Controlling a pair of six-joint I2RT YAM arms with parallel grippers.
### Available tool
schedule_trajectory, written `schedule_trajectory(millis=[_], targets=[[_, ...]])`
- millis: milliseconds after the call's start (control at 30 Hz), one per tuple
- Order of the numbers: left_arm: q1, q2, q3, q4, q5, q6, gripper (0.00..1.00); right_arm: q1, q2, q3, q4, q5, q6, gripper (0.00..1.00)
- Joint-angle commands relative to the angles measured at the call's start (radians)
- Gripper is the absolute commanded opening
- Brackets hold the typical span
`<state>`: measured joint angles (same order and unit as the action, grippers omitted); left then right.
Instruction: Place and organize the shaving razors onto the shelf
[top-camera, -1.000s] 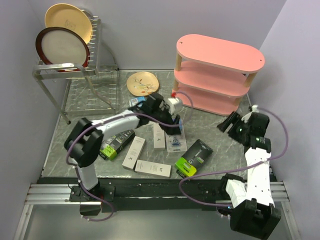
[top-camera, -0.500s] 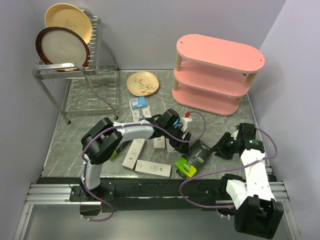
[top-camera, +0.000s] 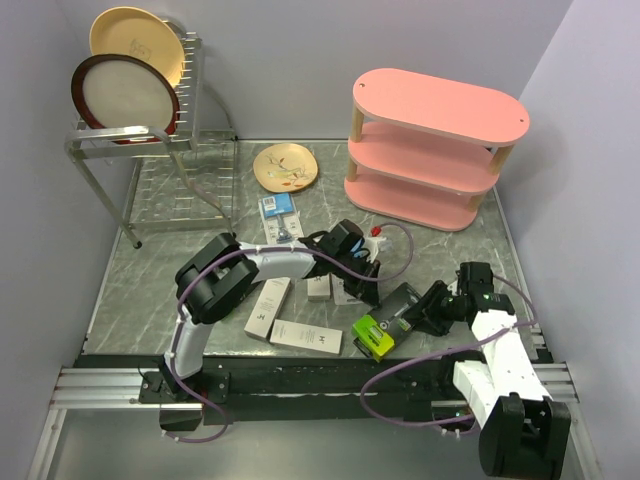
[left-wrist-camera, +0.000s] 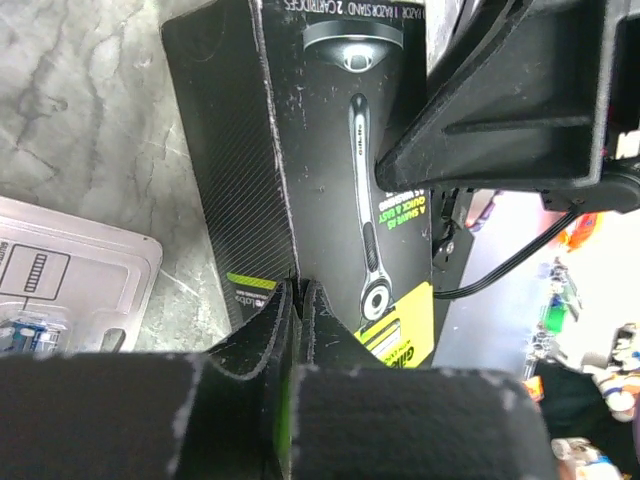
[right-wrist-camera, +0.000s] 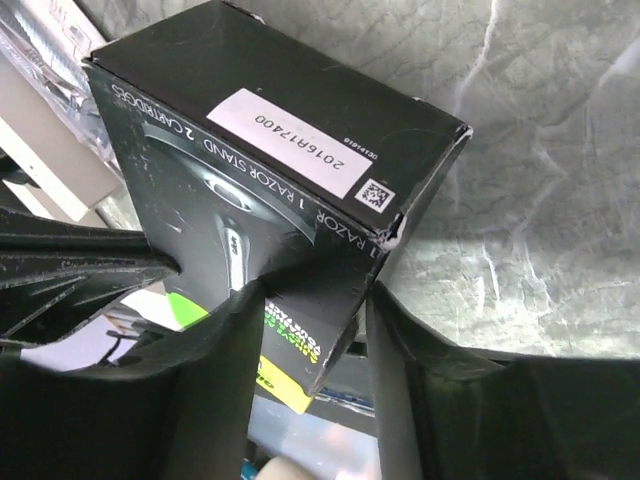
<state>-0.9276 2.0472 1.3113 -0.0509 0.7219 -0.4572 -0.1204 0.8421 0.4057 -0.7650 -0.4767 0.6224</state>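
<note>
A black-and-lime-green razor box (top-camera: 390, 314) lies at the table's front middle, between my two grippers. My right gripper (top-camera: 424, 312) is closing on its right end, a finger on each side of the box's corner (right-wrist-camera: 330, 240); in the right wrist view the right gripper (right-wrist-camera: 312, 290) straddles it. My left gripper (top-camera: 368, 282) is shut, and the left wrist view shows its tips (left-wrist-camera: 298, 290) against the box's long edge (left-wrist-camera: 280, 180). Slim white boxes (top-camera: 266, 307) (top-camera: 305, 337) (top-camera: 318, 287) lie to the left. One blister card (top-camera: 278, 205) lies farther back. The pink shelf (top-camera: 430, 150) stands at the back right.
A wire dish rack (top-camera: 140, 130) with two plates stands at the back left, with a small patterned plate (top-camera: 285, 165) beside it. Another blister card (left-wrist-camera: 60, 290) lies just left of the black box. My left arm stretches across the white boxes.
The left gripper has closed at the box's edge. The right arm swung in from the right side, down and left, and its fingers are closing round the box's end.
</note>
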Motion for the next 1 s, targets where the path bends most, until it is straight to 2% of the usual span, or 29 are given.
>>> schedule_trajectory(millis=[0, 133, 233, 367, 567, 633, 800, 833, 867, 933, 967], targets=[[-0.033, 0.093, -0.017, 0.043, -0.056, -0.047, 0.01, 0.016, 0.034, -0.038, 0.226, -0.054, 0.059, 0.29], [-0.033, 0.132, 0.046, 0.043, -0.079, -0.054, 0.02, 0.016, 0.066, -0.024, 0.491, -0.126, 0.137, 0.15], [-0.033, 0.183, 0.143, 0.045, -0.113, -0.049, 0.01, 0.016, 0.12, 0.001, 0.658, -0.1, 0.166, 0.09], [-0.025, 0.289, 0.392, -0.038, -0.159, 0.0, 0.01, -0.004, 0.237, 0.054, 0.736, -0.057, 0.2, 0.07], [0.038, 0.326, 0.451, -0.066, -0.194, 0.012, 0.01, -0.027, 0.386, 0.162, 0.753, -0.117, 0.186, 0.09], [0.052, 0.324, 0.439, -0.073, -0.191, 0.008, 0.01, -0.022, 0.399, 0.177, 0.8, -0.18, 0.229, 0.17], [0.061, 0.314, 0.37, -0.052, -0.17, -0.029, 0.02, 0.033, 0.382, 0.203, 0.875, -0.22, 0.289, 0.21], [0.061, 0.311, 0.362, -0.044, -0.171, -0.052, 0.06, 0.042, 0.377, 0.208, 0.883, -0.22, 0.298, 0.22], [0.059, 0.311, 0.346, -0.035, -0.179, -0.063, 0.18, 0.051, 0.373, 0.209, 0.889, -0.218, 0.301, 0.22], [0.061, 0.312, 0.333, -0.024, -0.185, -0.09, 0.29, 0.086, 0.376, 0.211, 0.908, -0.215, 0.318, 0.23], [0.061, 0.315, 0.329, -0.026, -0.188, -0.1, 0.42, 0.1, 0.385, 0.212, 0.917, -0.217, 0.327, 0.22]])
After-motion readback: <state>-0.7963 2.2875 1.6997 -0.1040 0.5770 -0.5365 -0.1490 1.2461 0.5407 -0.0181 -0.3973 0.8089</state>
